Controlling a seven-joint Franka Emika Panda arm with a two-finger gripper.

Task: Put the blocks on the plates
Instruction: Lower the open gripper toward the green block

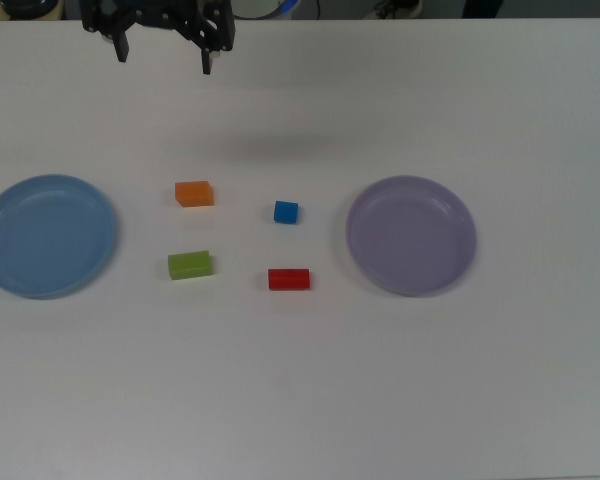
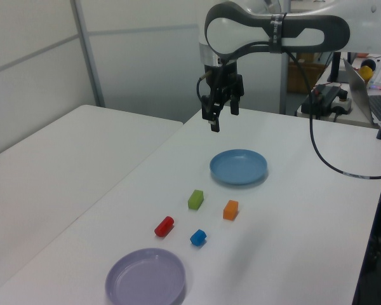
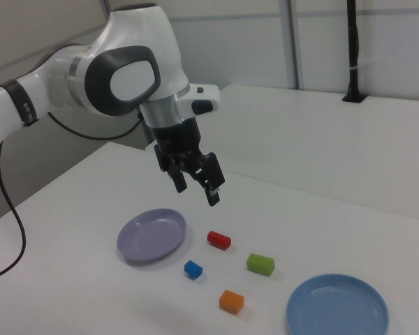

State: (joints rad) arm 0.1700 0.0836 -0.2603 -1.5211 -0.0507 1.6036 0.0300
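Four small blocks lie on the white table between two plates: orange (image 1: 194, 193), blue cube (image 1: 286, 211), green (image 1: 190, 264) and red (image 1: 289, 279). The light blue plate (image 1: 46, 236) is at the top view's left, the lavender plate (image 1: 411, 234) at the top view's right; both hold nothing. My gripper (image 1: 164, 58) hangs open and empty high above the table, far from the blocks. The same things show in the left view: gripper (image 2: 221, 118), blue plate (image 2: 239, 167), lavender plate (image 2: 145, 277), orange block (image 2: 230, 210). The right view shows the gripper (image 3: 197, 189) above the red block (image 3: 219, 239).
A second white table (image 2: 70, 146) adjoins at the left view's left. A black cable (image 2: 324, 159) hangs from the arm at the left view's right, near a laptop (image 2: 371, 95) and other gear. A dark post (image 3: 353, 49) stands at the right view's far table.
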